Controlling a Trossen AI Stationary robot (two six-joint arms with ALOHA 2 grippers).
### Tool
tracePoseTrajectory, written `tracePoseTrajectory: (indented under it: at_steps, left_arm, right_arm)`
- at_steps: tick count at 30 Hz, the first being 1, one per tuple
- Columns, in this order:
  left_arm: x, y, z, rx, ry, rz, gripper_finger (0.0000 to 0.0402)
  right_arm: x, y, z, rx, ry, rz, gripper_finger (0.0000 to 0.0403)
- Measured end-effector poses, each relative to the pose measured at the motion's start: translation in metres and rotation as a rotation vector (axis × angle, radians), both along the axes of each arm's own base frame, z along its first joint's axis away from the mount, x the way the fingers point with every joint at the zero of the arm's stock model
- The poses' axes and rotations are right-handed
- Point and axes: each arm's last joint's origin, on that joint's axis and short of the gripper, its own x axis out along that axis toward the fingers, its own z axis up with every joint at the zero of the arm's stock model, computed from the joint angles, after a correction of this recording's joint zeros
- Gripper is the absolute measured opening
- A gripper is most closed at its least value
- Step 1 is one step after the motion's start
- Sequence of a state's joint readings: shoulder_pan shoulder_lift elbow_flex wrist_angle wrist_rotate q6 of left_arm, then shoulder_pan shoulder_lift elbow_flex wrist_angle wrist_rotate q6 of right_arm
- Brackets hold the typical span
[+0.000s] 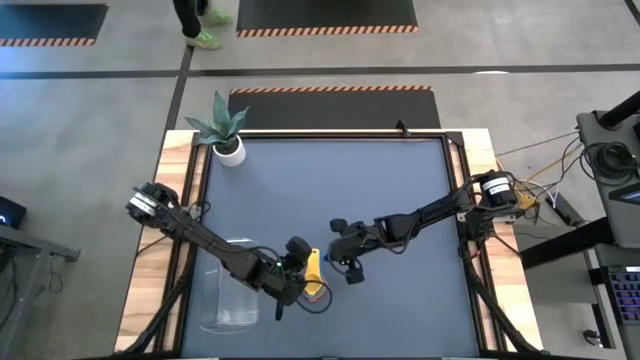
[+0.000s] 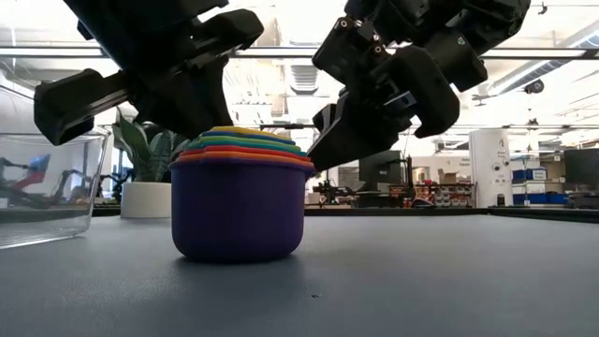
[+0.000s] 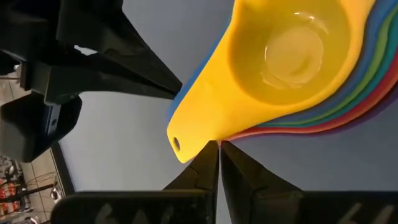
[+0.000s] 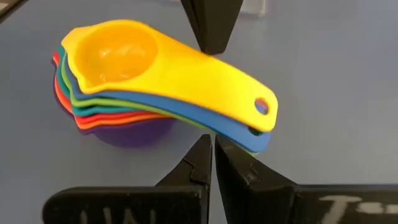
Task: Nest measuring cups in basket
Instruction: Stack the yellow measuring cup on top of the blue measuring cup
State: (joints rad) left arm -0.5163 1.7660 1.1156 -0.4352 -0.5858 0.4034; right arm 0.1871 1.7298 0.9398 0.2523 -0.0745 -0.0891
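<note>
Purple cup at the bottom of the stack [image 2: 238, 217]: nearest item in the low view, standing on the counter [image 1: 400, 200] toward its near edge, a little left of centre. You have all the measuring cups [image 4: 118, 81] nested in it, orange up through yellow on top, handles fanned together and pointing toward the far edge.

Left gripper [image 1: 288, 278]: fingers pressed fully together, holding nothing. It sits just left of the stack, its tips right by the yellow handle [image 3: 199, 118]; whether they touch it cannot be told.

Right gripper [image 1: 349, 264]: also fully closed and empty, just right of the stack, tips aimed at the handles from the other side.

Basket [image 1: 228, 298]: clear bin at the near left of the counter, beyond the left gripper from the stack and apart from it. No cup is in it yet.

Potted plant [image 1: 226, 128]: far left corner, well clear.

Relation to note: the stack lies between your two grippers, with the basket to its left. The left arm is on the basket side, so it looks the better placed carrier, but either gripper must open before taking the handles.
</note>
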Motion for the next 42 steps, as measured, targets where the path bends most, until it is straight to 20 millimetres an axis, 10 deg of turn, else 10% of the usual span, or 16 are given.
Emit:
tracePoseTrajectory:
  at_steps: [42]
  left_arm:
    - [-0.001, -0.008, 0.019, -0.001, -0.117, 0.024, 0.0000]
  right_arm:
    - [-0.006, -0.002, 0.010, -0.015, 0.022, -0.023, 0.0009]
